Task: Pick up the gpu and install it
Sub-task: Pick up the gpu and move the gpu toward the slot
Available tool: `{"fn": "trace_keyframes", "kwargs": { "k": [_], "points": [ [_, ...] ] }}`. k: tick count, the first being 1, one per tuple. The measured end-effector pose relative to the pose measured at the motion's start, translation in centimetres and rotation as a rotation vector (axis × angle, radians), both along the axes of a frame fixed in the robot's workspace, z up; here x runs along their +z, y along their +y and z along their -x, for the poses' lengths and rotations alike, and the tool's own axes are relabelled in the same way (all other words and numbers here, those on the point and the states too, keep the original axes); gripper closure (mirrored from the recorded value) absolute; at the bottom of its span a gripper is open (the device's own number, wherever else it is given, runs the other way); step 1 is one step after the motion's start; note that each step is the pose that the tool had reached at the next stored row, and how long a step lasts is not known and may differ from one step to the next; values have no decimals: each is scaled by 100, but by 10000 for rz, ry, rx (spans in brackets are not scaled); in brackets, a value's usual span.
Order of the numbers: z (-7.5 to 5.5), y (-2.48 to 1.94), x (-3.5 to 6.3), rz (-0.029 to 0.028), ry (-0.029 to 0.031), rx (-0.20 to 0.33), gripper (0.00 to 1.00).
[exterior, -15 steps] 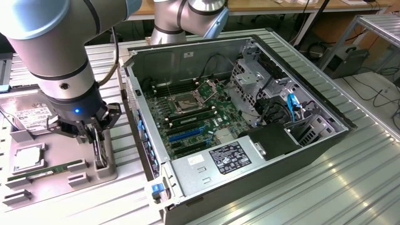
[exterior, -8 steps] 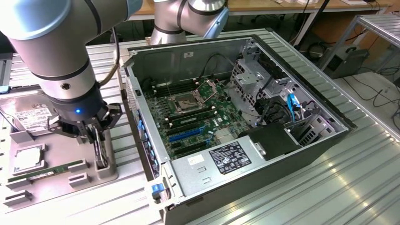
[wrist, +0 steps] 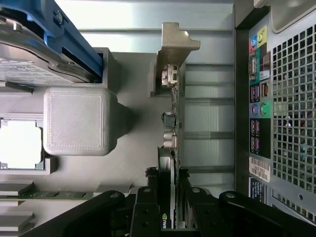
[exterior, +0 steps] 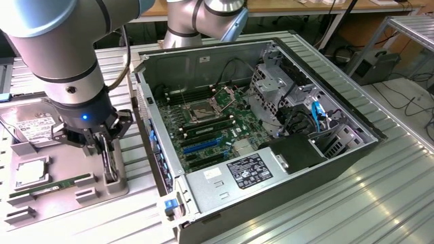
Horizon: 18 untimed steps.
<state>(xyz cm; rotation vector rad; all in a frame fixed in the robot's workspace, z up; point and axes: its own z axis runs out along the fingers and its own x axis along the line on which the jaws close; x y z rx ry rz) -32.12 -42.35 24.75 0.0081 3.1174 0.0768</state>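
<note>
The gpu point(exterior: 111, 165) stands on edge in a slot of the grey parts tray point(exterior: 119, 189), at the exterior view's left beside the open computer case point(exterior: 352, 152). My gripper point(exterior: 103, 147) is lowered over it. In the wrist view the gpu point(wrist: 173, 123) is edge-on, its silver end bracket point(wrist: 175, 44) at the far end. The gripper point(wrist: 169, 197) has a black finger pressed against each face of the card, with no gap showing. The card still rests in its tray holder. The motherboard point(exterior: 210, 127) lies open inside the case, with blue card slots point(exterior: 200, 145).
The tray also holds a silver hard drive point(exterior: 30, 127), a processor point(exterior: 30, 173) and a green memory stick point(exterior: 51, 185). A grey block point(wrist: 76, 121) rises from the tray beside the card. The case's rear port panel point(wrist: 259, 98) is close on the card's other side.
</note>
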Motion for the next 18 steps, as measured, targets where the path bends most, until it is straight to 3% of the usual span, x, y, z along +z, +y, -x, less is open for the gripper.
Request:
{"fn": "trace_keyframes", "kwargs": {
  "k": [6, 18],
  "points": [
    [-5, 22, 179, 50, -1, 2, 74],
    [-29, 28, 767, 74, 0, 4, 74]
  ]
}}
